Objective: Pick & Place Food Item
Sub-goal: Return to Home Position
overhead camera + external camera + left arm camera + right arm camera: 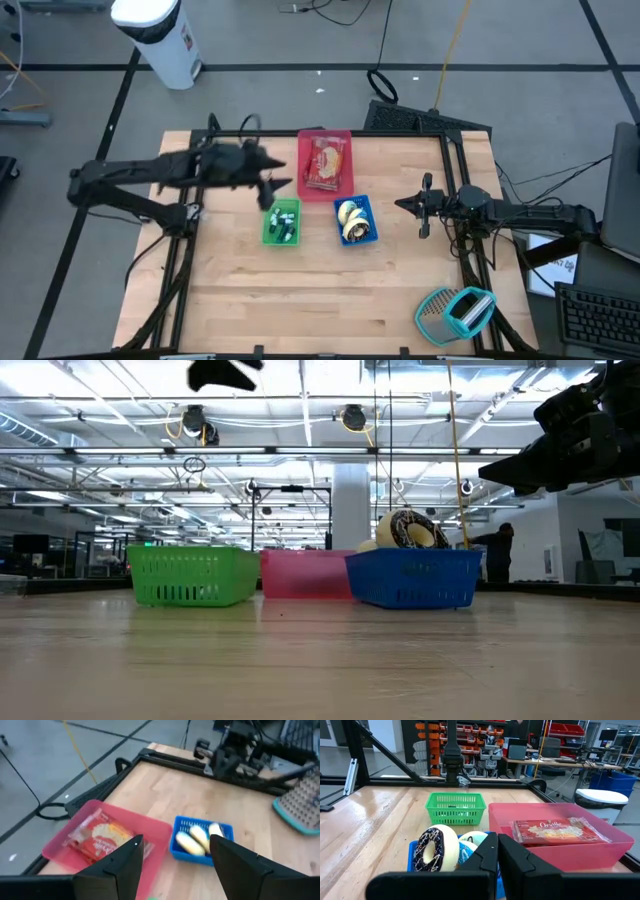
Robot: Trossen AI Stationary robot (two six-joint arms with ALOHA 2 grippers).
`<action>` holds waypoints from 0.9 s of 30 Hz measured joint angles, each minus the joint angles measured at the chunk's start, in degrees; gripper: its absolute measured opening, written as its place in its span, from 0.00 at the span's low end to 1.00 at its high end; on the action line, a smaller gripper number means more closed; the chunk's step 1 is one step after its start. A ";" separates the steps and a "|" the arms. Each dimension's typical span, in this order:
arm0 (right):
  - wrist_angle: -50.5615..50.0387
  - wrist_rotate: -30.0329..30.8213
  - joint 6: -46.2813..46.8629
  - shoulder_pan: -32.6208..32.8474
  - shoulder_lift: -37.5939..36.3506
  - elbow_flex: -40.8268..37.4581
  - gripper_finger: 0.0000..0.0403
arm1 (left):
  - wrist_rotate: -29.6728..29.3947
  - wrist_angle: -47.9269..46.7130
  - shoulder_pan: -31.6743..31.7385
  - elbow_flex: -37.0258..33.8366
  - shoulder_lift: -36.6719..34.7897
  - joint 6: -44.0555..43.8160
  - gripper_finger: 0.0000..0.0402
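The red popcorn bag (326, 163) lies inside the pink plastic bin (325, 134) at twelve o'clock on the wooden surface (300, 290), so I judge the placing done. The left hand (175, 845), part open and empty, hovers at the bin's eight o'clock. The right hand (497, 847), closed on nothing, waits at three o'clock. Only parking the left arm seems left.

Low view: pink bin (303, 575) shows only between green basket (190, 575) and blue basket (415, 580); its red popcorn bag (326, 163) is hidden behind the wall. High view: green basket's small contents (283, 228) cannot be identified. Left wrist view: green basket cut off by the edge to a sliver.
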 joint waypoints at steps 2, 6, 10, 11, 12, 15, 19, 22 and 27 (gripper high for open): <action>0.00 0.00 0.05 0.02 0.00 -0.01 0.01 | -2.81 4.19 -3.08 -5.87 -3.43 0.07 0.57; 0.00 -0.01 0.01 0.02 0.02 -0.01 0.01 | -7.08 19.79 -7.60 -21.76 -11.81 0.61 0.57; 0.00 0.00 0.02 0.01 0.02 -0.01 0.01 | -6.84 39.16 -9.61 -37.66 -20.11 3.59 0.57; 0.02 0.00 0.00 0.00 0.02 -0.02 0.01 | -6.62 43.03 -9.90 -41.19 -22.11 4.02 0.57; 0.08 0.00 0.02 0.02 0.02 -0.02 0.01 | -6.55 46.32 -10.10 -44.75 -24.19 4.06 0.57; 0.02 0.00 0.05 0.00 0.02 -0.02 0.01 | -6.53 54.45 -10.14 -53.55 -29.66 3.51 0.57; 0.02 0.00 0.06 0.00 0.02 -0.02 0.01 | -5.19 58.55 -10.11 -61.74 -37.01 3.20 0.57; 0.02 0.00 0.02 0.02 0.02 -0.02 0.01 | -3.11 58.90 -9.89 -65.29 -42.93 3.20 0.57; 0.02 -0.01 0.01 0.01 0.00 -0.01 0.01 | 5.02 52.06 -7.19 -66.51 -50.94 4.00 0.57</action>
